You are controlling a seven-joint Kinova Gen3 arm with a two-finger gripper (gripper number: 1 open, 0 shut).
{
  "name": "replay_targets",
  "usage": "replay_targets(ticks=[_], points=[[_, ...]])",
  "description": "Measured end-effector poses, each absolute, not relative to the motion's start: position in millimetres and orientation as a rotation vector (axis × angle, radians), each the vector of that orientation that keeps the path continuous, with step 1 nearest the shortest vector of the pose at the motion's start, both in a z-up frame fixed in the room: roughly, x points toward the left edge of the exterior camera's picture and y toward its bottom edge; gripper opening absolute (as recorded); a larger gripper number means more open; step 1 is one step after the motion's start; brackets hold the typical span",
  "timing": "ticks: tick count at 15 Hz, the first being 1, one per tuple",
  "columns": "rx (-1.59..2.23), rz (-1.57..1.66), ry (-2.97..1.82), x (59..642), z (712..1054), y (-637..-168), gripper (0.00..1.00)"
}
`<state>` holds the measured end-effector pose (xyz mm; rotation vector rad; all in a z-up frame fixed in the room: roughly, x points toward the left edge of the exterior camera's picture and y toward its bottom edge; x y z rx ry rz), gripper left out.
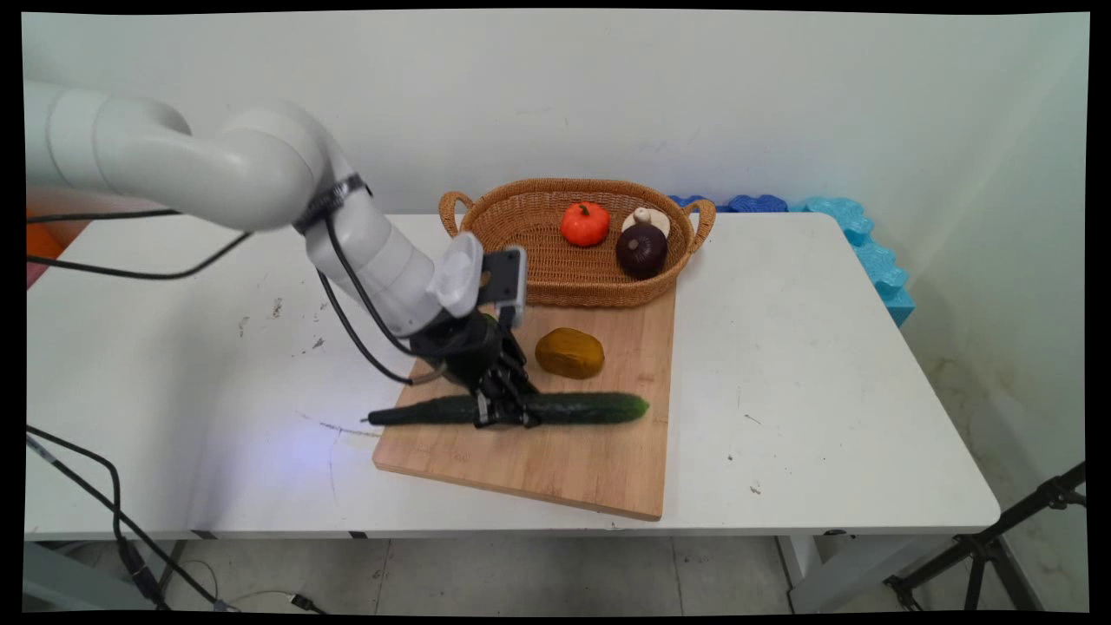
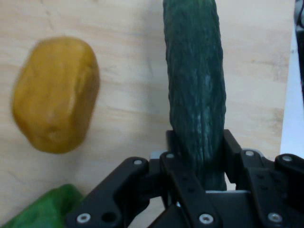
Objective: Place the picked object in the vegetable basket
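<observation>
A long dark green cucumber (image 1: 590,406) (image 2: 194,85) lies across the wooden cutting board (image 1: 564,469) (image 2: 128,123), its left end reaching past the board's left edge. My gripper (image 1: 503,419) (image 2: 199,147) is down on the cucumber's middle, shut on it with a finger pressed against each side. A yellow-brown potato (image 1: 569,353) (image 2: 56,94) rests on the board just behind the cucumber. In the hand view a bright green thing (image 2: 42,209) shows near the linkage; the arm hides it in the main view.
A wicker basket (image 1: 538,273) stands behind the board, holding an orange pumpkin (image 1: 584,224), a dark purple onion (image 1: 641,250) and a pale mushroom (image 1: 647,219). Blue foam (image 1: 855,234) lines the table's far right corner. A black tripod (image 1: 981,547) stands off the right front.
</observation>
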<state>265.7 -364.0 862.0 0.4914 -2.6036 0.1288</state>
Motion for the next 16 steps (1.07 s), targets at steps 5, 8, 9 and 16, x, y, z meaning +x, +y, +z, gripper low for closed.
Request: replay_targets(ticks=[5,8,9,16], points=[[0.474,0.142,-2.564,275.3,914.1,-367.3,0.0],[0.494,0.165,-2.536,286.4,954.8,-374.9,0.0],[0.512,0.176,-2.525,290.2,969.3,-380.3,0.0],[0.717,0.247,-2.485,304.4,1029.6,-442.6,0.0]])
